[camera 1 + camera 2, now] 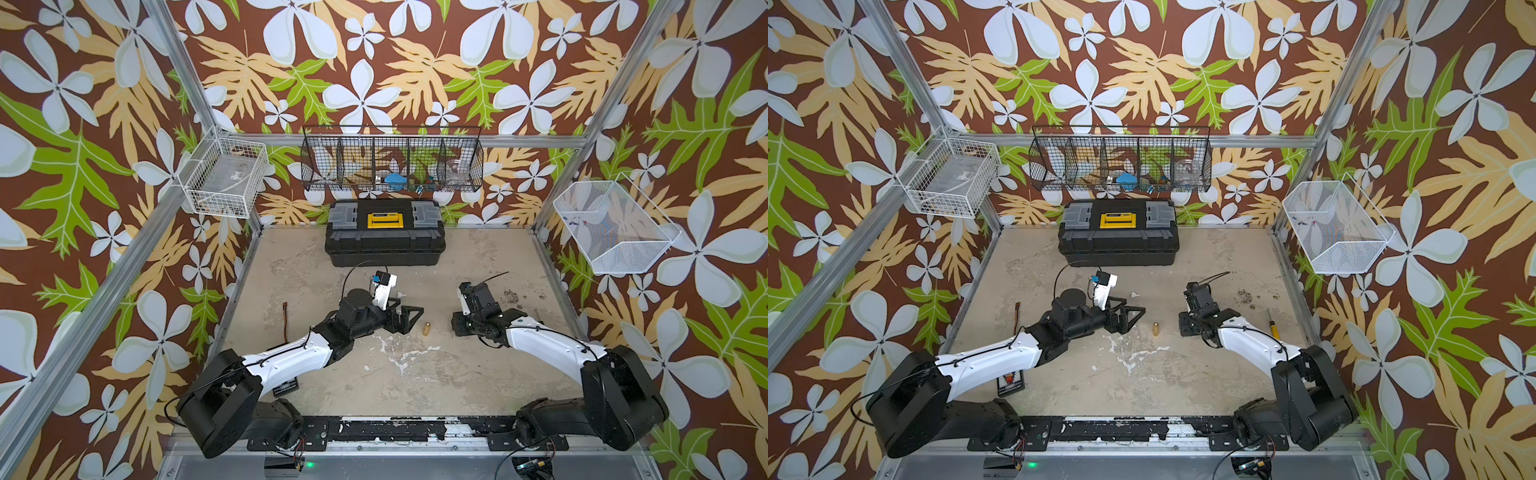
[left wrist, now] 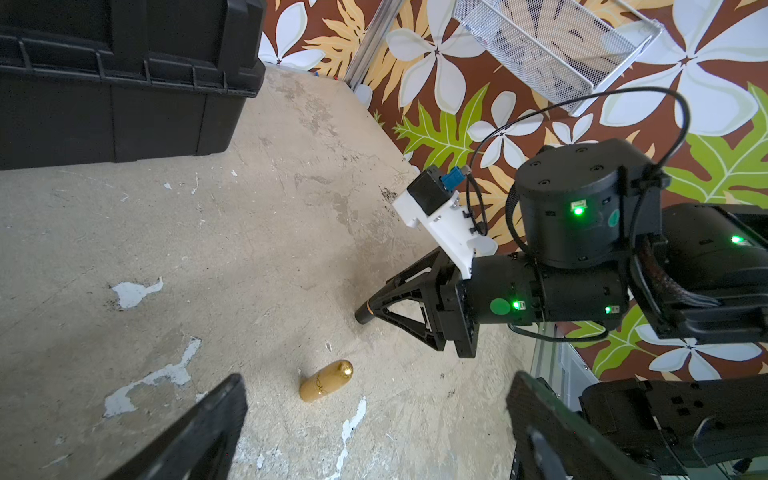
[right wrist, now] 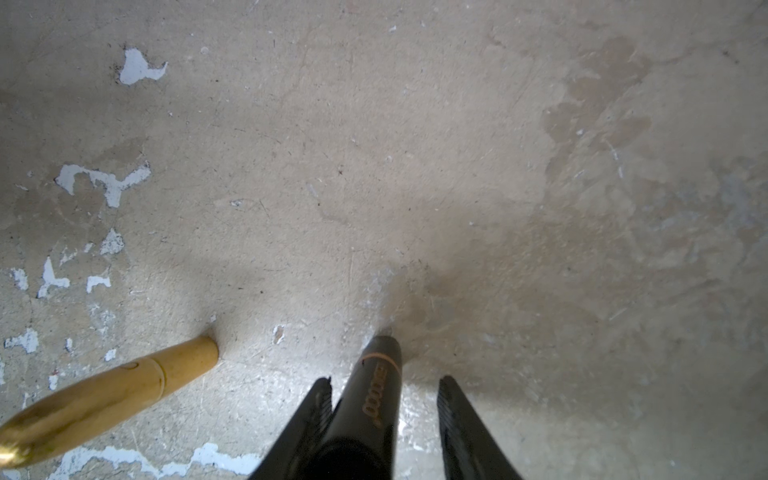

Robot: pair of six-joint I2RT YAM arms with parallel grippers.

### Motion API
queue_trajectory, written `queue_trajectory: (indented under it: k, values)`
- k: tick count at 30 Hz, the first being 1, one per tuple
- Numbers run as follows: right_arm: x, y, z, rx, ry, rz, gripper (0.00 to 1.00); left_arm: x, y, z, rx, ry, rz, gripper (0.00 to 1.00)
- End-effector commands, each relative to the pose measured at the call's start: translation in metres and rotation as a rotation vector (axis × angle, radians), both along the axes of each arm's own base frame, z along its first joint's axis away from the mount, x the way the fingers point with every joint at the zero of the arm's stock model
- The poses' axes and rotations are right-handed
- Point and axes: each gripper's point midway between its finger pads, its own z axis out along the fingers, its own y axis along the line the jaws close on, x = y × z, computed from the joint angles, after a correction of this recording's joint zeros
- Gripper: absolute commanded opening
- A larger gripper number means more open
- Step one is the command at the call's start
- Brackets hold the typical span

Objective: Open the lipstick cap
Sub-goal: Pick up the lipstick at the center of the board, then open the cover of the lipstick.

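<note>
Your right gripper [image 3: 385,379] straddles the black lipstick tube [image 3: 378,401], not yet pinching it; your left gripper [image 2: 378,376] is spread wide. The tube is likely light, stiff and slick: grip it firmly mid-barrel.

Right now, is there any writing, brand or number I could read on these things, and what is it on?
Nothing reads clearly.
Gold lipstick: dark lettering, blurred.
Black tube between the fingers of the right hand: gold lettering, unreadable.
Toolbox, yellow label: print too small.
Black card: too small.
</note>
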Motion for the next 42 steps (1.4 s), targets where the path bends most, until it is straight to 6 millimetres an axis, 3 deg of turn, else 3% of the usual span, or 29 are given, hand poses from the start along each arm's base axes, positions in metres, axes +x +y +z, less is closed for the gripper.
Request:
queue_trajectory:
  k: [1, 15, 18, 24, 28, 34, 38, 42]
  values:
    - [0.006, 0.000, 0.003, -0.011, -0.023, 0.003, 0.44, 0.003, -0.002, 0.006, -0.004, -0.023, -0.002, 1.00]
    - [0.010, 0.003, 0.007, -0.006, -0.035, 0.014, 0.34, 0.003, -0.004, 0.004, 0.000, -0.020, -0.007, 1.00]
    - [0.009, 0.003, 0.010, -0.002, -0.041, 0.014, 0.26, 0.004, -0.004, 0.004, 0.000, -0.021, -0.006, 1.00]
    - [0.009, 0.002, 0.021, 0.009, -0.060, 0.008, 0.27, 0.005, -0.004, 0.006, 0.003, -0.027, -0.006, 1.00]
    - [0.010, 0.007, 0.048, 0.044, -0.088, 0.020, 0.27, 0.007, -0.006, 0.015, 0.021, -0.058, -0.016, 1.00]
    - [0.018, 0.020, 0.130, 0.125, -0.216, 0.069, 0.26, 0.013, -0.012, 0.051, 0.109, -0.289, -0.078, 0.98]
    - [0.017, 0.028, 0.171, 0.160, -0.259, 0.128, 0.26, 0.015, -0.017, 0.069, 0.178, -0.477, -0.126, 0.96]
    - [0.009, 0.043, 0.198, 0.229, -0.274, 0.204, 0.25, 0.008, -0.027, 0.071, 0.235, -0.624, -0.236, 0.84]
